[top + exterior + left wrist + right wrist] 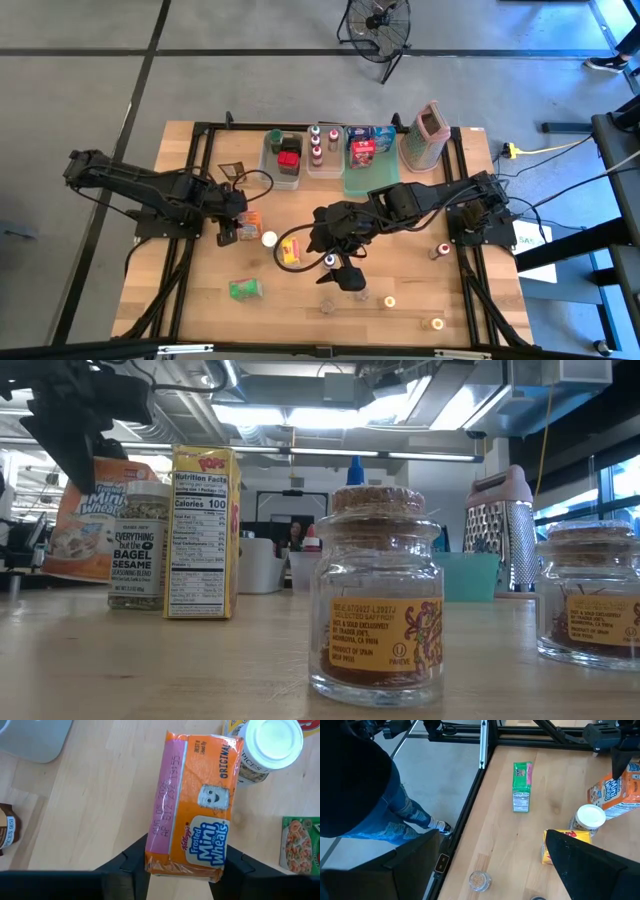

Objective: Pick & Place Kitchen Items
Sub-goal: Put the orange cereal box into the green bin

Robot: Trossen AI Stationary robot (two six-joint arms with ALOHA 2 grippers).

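The left gripper [186, 862] has its jaws narrowed on the orange Mini-Wheats box [192, 802], left-centre on the bench [190, 300]. The right gripper [335, 262] hangs mid-bench, jaws wide. The right wrist and high views show a person's leg [395, 815] alongside.

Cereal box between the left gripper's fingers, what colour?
Orange Mini-Wheats box with a pink side panel; left wrist view shows it best.

In the high view my left claw [236, 226] sits left of centre, straddling the cereal box [250, 221]. Just right of it stands a capped jar [269, 239], then a second box [289, 251]. The grater [428, 135] stands at the surface's [180, 300] upper right.
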